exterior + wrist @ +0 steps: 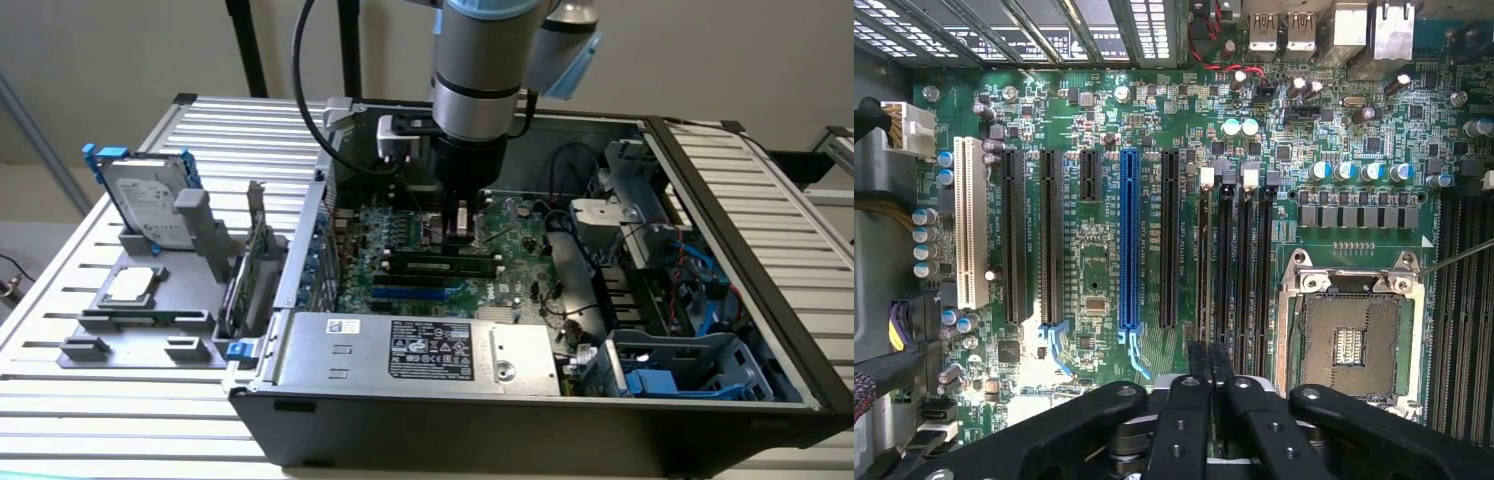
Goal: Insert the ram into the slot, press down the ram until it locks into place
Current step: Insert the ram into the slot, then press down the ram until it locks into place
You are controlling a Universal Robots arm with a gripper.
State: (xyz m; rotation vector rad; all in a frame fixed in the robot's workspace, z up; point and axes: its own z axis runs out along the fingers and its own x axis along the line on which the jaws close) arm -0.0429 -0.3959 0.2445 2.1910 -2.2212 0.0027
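Observation:
The ram (434, 266), a thin green stick with dark chips, stands on edge in one of the parallel black slots (400, 255) on the motherboard inside the open case. In the wrist view the ram (1203, 270) sits in the slot beside the other long black sockets (1244, 270), which have white end clips. My gripper (462, 228) reaches down into the case just above the motherboard. Its black fingertips (1199, 360) stand side by side, shut with almost no gap, over one end of the ram's slot (1210, 352). Whether they touch the ram I cannot tell.
A blue slot (1130, 240) and a white slot (970, 220) lie parallel to the black ones, and the open processor socket (1349, 340) lies on the other side. Case walls, the power supply (420, 350), cables (587, 290) and drive bays (681, 360) ring the board. A hard drive (147, 205) stands outside.

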